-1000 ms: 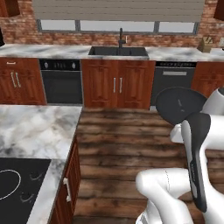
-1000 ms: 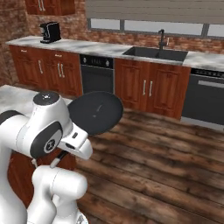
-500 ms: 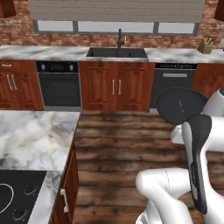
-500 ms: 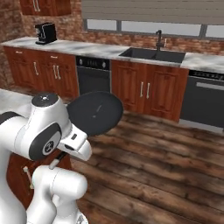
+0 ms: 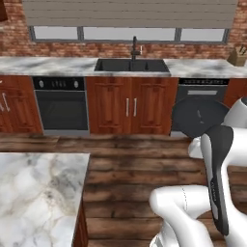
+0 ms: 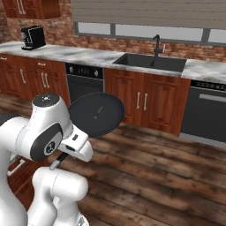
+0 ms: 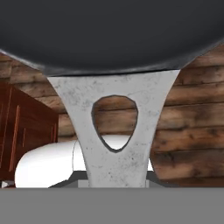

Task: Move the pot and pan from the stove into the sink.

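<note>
Brick-walled kitchen; pan (image 6: 96, 114) held aloft, no writing legible.

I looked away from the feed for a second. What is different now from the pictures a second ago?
The base has driven on: in both base views the whole kitchen slid across, the sink now sits nearer mid-frame and the black stove has left the left base view. That is camera motion, not things moving. Unchanged: the hand holds the pan by its handle, roughly level above the wooden floor.
</note>
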